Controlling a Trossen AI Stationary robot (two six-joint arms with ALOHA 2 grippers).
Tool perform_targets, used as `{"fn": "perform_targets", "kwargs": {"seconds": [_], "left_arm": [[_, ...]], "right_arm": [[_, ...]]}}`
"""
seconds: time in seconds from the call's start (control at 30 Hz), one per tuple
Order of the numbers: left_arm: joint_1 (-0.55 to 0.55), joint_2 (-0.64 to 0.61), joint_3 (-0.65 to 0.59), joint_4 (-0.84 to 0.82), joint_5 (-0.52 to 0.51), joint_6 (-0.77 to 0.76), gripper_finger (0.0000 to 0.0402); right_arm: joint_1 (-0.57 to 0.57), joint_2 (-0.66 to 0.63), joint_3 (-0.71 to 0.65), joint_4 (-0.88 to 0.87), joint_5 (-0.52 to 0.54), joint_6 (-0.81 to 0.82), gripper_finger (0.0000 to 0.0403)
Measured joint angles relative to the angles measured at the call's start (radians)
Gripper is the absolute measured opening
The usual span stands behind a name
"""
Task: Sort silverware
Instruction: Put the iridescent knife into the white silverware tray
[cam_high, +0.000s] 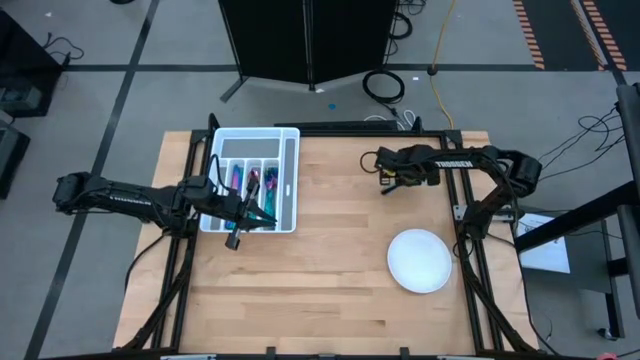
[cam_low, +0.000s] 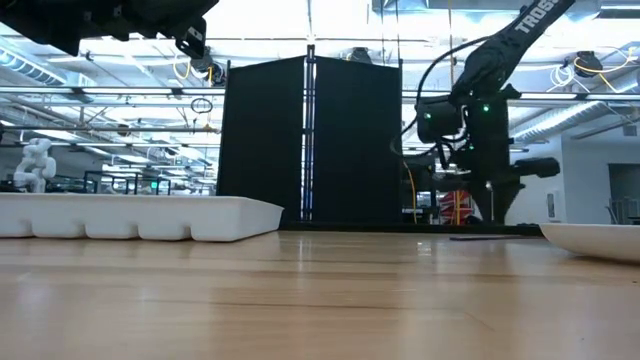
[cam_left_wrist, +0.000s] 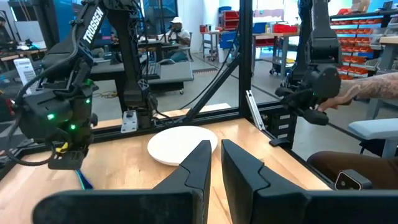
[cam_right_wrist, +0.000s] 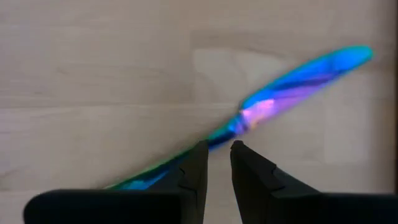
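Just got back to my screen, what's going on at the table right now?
The robot is sorting silverware. The right tool is down at the table's far side, its fingers closing around a rainbow knife lying flat on the wood. The left tool hovers over the white divided tray, which already holds a few pieces; nothing shows between its nearly shut fingers. The white plate sits empty near the right edge.

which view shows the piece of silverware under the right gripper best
The right wrist view: the iridescent utensil lies slantwise on the wooden table, filling the picture, with the right gripper directly over its handle. The high view hides most of it under that gripper. The low view shows only a thin dark sliver. The left wrist view catches a small blue bit.
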Motion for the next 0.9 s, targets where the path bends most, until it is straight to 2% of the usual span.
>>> {"fn": "perform_targets", "kwargs": {"seconds": [0.3, 0.47, 0.53, 0.73, 0.9], "left_arm": [[-0.001, 0.000, 0.000, 0.000, 0.001, -0.024, 0.0041], [-0.001, 0.000, 0.000, 0.000, 0.001, -0.024, 0.0041], [-0.001, 0.000, 0.000, -0.001, 0.001, -0.024, 0.0041], [-0.002, 0.000, 0.000, -0.004, 0.001, -0.019, 0.0041], [-0.002, 0.000, 0.000, -0.004, 0.000, -0.018, 0.0041]], "right_arm": [[-0.135, 0.000, 0.000, 0.015, -0.014, -0.130, 0.0054], [-0.170, 0.000, -0.026, 0.007, -0.016, -0.150, 0.0018], [-0.178, 0.000, -0.052, 0.014, 0.000, -0.154, 0.0005], [-0.186, -0.008, -0.147, 0.166, -0.008, -0.176, 0.0002], [-0.153, -0.006, -0.162, 0.182, 0.002, -0.167, 0.0001]]}}
